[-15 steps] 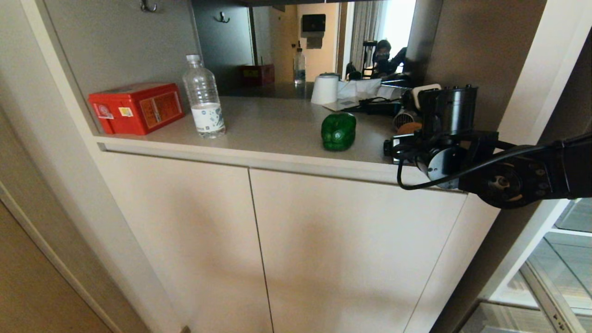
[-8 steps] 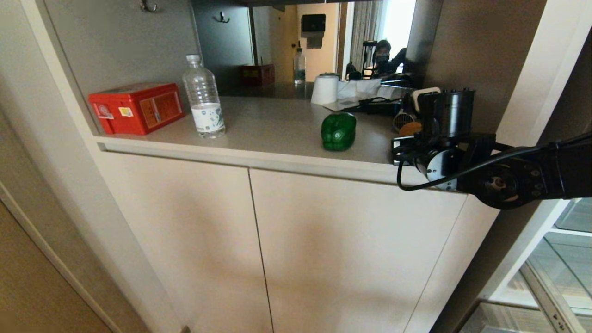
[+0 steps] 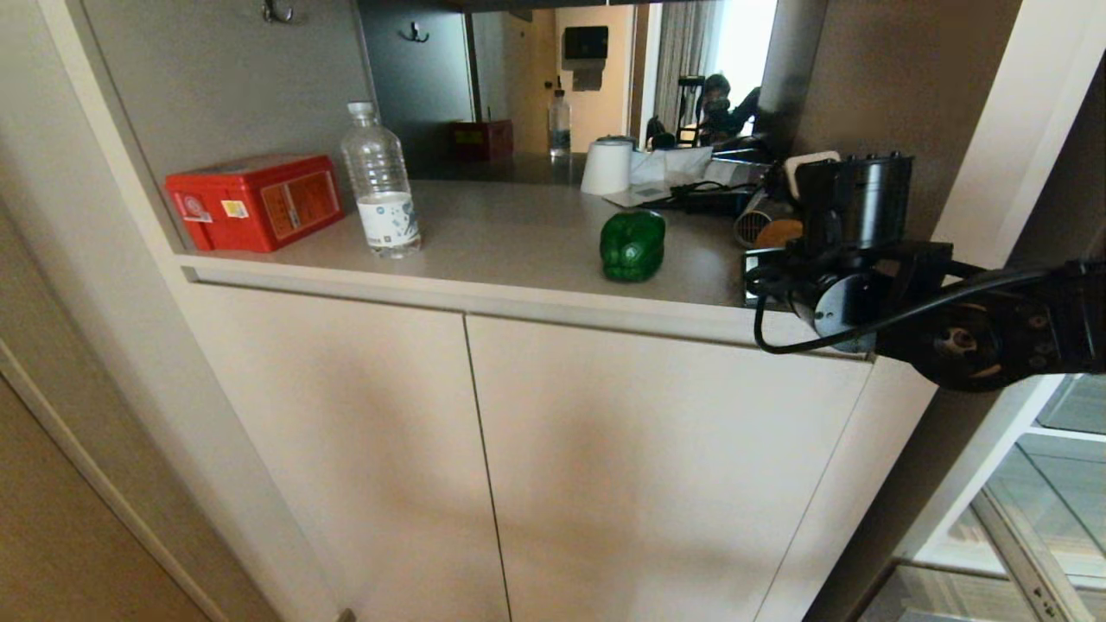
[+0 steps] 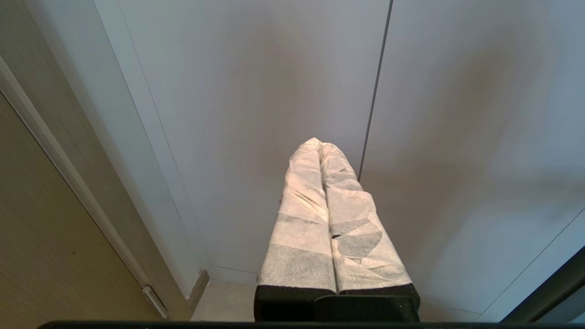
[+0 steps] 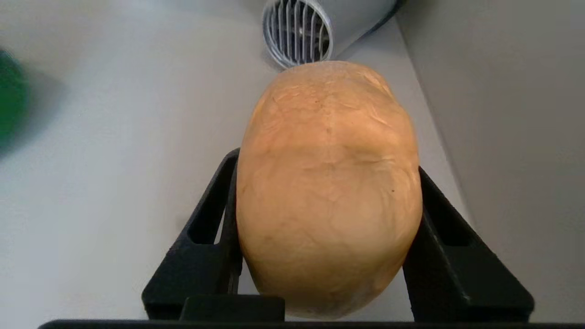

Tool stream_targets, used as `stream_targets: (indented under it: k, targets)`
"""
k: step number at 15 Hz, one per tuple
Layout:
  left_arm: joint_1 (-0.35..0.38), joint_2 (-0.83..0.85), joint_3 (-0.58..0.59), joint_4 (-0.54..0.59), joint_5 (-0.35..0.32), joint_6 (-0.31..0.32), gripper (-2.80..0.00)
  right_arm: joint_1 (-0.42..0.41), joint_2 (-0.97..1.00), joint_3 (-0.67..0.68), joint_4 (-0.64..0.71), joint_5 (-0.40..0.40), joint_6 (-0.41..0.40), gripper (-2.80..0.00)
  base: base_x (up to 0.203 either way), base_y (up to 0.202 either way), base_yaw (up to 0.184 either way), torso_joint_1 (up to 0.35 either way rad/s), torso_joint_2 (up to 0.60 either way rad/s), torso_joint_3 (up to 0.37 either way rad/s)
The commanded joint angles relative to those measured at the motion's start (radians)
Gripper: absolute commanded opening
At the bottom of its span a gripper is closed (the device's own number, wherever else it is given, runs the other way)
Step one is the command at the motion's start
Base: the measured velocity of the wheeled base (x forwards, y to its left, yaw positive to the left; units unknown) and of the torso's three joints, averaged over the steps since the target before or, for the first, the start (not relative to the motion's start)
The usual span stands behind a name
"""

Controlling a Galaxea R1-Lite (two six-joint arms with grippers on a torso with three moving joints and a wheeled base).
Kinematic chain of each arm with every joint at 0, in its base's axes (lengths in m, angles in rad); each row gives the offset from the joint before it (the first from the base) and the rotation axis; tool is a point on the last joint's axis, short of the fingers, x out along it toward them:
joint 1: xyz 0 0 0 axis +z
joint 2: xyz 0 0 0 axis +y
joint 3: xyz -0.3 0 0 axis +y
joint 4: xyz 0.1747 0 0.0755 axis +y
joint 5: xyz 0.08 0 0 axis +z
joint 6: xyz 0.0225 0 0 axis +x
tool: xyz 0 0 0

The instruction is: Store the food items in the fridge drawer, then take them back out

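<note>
Beige cabinet doors under a grey countertop, wall hook above, bright curtained window beyond

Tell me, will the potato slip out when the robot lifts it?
Probably not. The potato sits squeezed between both black fingers of the right gripper, and its skin looks matte, not slick. It looks solid, so it likely won't squash. Being rounded, it might roll if dropped on the counter.

No legible text on any label.
</note>
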Motion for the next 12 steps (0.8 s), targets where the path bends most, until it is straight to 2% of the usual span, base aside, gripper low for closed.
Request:
stream_targets:
  k: [1,8,12]
  targets:
    - [0.0,0.0,0.0,0.0,0.0,0.0,-2.8,0.024,-0.084,0.037,0.0,-0.003,-0.002,-2.8,0.0,0.0,0.0,0.0,0.0,0.0]
    - [0.0,0.0,0.0,0.0,0.0,0.0,-2.8,0.181,-0.468,0.444,0.038,0.003,0.002,-2.8,0.0,0.0,0.0,0.0,0.0,0.0]
    - [0.0,0.0,0.0,0.0,0.0,0.0,-2.8,0.211,-0.644,0.664,0.034,0.002,0.003,-2.8,0.0,0.0,0.0,0.0,0.0,0.0]
